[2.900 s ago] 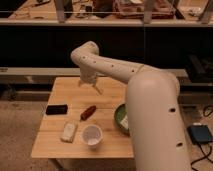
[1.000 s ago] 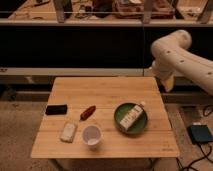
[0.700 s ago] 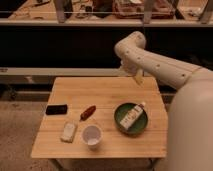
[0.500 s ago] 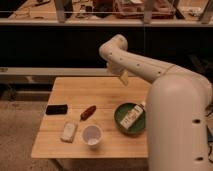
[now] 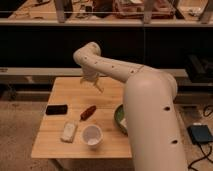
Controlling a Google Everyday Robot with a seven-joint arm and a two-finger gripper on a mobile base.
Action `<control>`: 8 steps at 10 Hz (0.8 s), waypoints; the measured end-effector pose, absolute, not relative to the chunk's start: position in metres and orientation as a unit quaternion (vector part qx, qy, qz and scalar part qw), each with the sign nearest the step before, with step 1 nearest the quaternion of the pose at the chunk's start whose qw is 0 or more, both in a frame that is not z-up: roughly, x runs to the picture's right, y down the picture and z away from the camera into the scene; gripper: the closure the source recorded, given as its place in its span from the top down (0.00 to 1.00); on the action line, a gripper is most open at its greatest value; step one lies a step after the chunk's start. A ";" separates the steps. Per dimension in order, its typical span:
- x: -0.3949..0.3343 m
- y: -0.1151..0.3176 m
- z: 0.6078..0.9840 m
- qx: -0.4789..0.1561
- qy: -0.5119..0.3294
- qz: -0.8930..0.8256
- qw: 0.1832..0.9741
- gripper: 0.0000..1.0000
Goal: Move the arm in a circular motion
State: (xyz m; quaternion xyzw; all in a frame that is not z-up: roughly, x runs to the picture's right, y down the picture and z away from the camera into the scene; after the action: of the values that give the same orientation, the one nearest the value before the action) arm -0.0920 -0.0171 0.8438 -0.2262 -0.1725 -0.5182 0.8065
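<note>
Bench point(image 5: 66, 93): light wooden top, it carries all the small things; its right part is hidden behind the arm
Black flat rectangular object point(image 5: 56, 109): lies flat near the left edge of the bench, its long side runs left to right
Cream rectangular packet point(image 5: 69, 132): lies in front of the black object, near the front edge, apart from the cup
Reddish-brown long object point(image 5: 88, 112): lies slanted in the middle of the bench, between the black object and the bowl, touching none of them
White round cup point(image 5: 92, 135): stands upright with the opening up, just in front of the reddish-brown object
Gripper point(image 5: 93, 82): small and cream-white, points down over the back middle of the bench, above the reddish-brown object and apart from everything; I cannot tell if it is spread or pressed together, and it holds nothing that I can see
Green round bowl point(image 5: 120, 117): on the right side of the bench, only its left rim shows beside the arm
Cream-white robot arm point(image 5: 150, 115): thick rounded segments with small dark holes; the big segment fills the right foreground, then a thinner one goes up and left to a bend above the gripper
Blue flat box point(image 5: 201, 134): on the floor at the right, well apart from the bench
</note>
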 end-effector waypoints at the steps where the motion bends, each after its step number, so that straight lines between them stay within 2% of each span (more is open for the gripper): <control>1: -0.103 -0.004 0.823 -0.227 -0.195 -0.540 0.786 0.80; 2: -0.100 0.019 0.785 -0.232 -0.219 -0.573 0.755 0.80; 5: -0.053 0.065 0.715 -0.250 -0.232 -0.611 0.714 0.80; 6: -0.021 0.086 0.685 -0.264 -0.232 -0.610 0.710 0.80; 8: 0.024 0.105 0.652 -0.282 -0.233 -0.589 0.720 0.80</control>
State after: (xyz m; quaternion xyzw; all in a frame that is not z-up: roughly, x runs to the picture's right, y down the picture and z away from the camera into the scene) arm 0.0240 0.1052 0.6519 -0.2821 -0.2325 -0.5895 0.7203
